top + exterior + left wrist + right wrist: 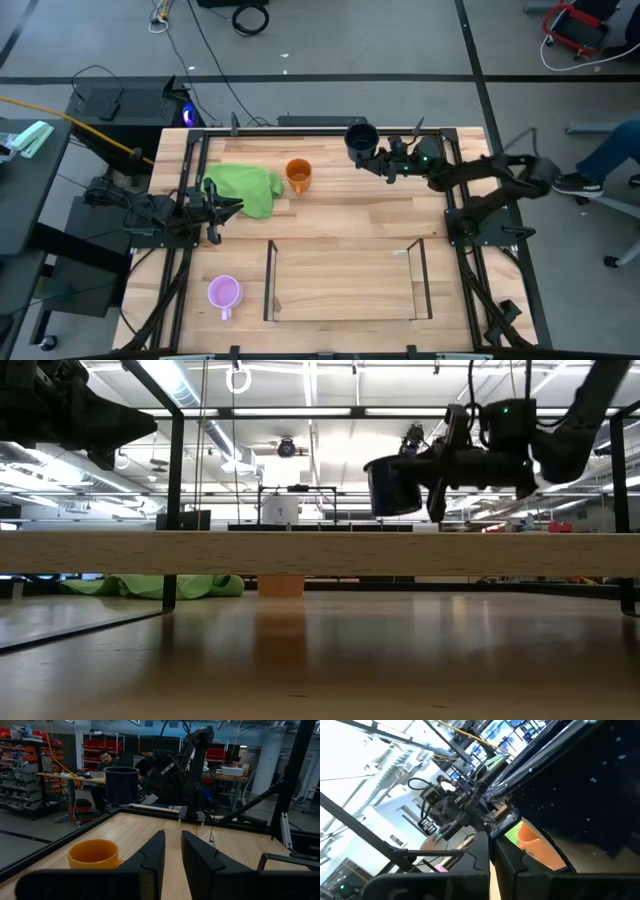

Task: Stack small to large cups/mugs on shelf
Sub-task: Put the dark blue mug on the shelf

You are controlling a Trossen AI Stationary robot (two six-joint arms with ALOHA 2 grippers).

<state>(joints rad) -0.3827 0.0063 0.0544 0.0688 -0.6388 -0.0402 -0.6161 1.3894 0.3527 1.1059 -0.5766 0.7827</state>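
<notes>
Above the table's far edge, my right gripper [377,158] is clamped on the black mug [360,139], holding it clear of the wood, as the low view shows. I can see the orange mug [298,175] standing just beside the green cloth [246,189], well apart from the shelf [344,310] near the front edge. Outside the shelf's left panel stands the light purple mug [223,293]. My left gripper [226,208] waits beside the cloth, fingers nearly together, holding nothing.
</notes>
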